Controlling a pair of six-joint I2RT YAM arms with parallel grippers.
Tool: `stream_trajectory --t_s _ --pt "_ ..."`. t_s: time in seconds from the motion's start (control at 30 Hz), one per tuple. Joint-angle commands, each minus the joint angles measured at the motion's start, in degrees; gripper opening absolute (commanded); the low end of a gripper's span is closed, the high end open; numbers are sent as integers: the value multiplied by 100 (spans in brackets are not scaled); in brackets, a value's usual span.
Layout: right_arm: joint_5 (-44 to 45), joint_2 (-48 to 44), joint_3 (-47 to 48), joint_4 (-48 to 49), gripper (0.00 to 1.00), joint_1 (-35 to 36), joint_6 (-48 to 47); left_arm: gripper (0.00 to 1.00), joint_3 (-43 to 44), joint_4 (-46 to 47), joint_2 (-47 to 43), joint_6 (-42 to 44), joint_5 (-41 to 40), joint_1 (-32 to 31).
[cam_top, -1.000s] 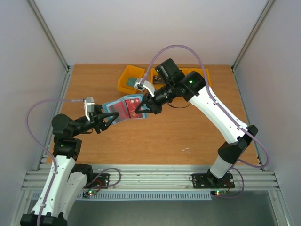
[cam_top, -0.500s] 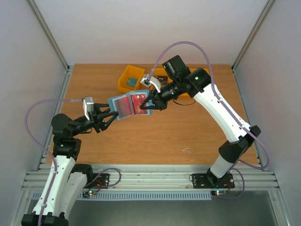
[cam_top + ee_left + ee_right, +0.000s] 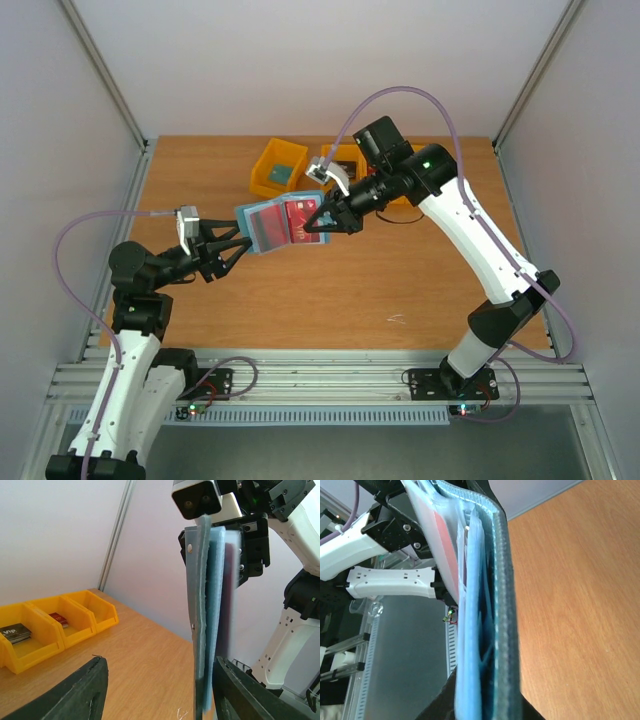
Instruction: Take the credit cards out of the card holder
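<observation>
Four bins (image 3: 75, 636) (wood tbl (image 3: 330, 300), white walls (image 3: 300, 60))

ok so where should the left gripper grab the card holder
The end nearest the left gripper, coming from the left. The card holder is held in the air, edge-on between that gripper's open fingers, while the right gripper pinches the far end. Closing across its broad flat faces should give a firm hold.
</observation>
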Motion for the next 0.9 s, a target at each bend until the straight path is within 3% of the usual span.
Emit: stream_trajectory --t_s 0.0,0.23,0.4,0.5,0.53,0.57,0.73,0.87 --pt "-366 -224 -31 -81 1 -55 -75 58 201 43 26 83 62 60" --pt "-347 -171 -68 274 1 -21 315 62 488 -524 68 629 50 38" --pt "824 -49 15 614 1 118 916 73 565 -554 57 724 277 10" --pt "1868 161 276 534 1 356 1121 84 612 -558 77 781 246 -13" --pt "2175 259 406 454 1 462 1161 96 643 -604 99 790 213 -17" --pt "2469 361 540 361 1 570 1199 99 663 -666 116 815 154 -33" --pt "3853 852 1254 -80 1 1008 1478 99 622 -1056 138 1077 -202 -102" --pt "3796 1058 1533 -160 1 1188 1492 99 582 -1178 136 1177 -404 -121"
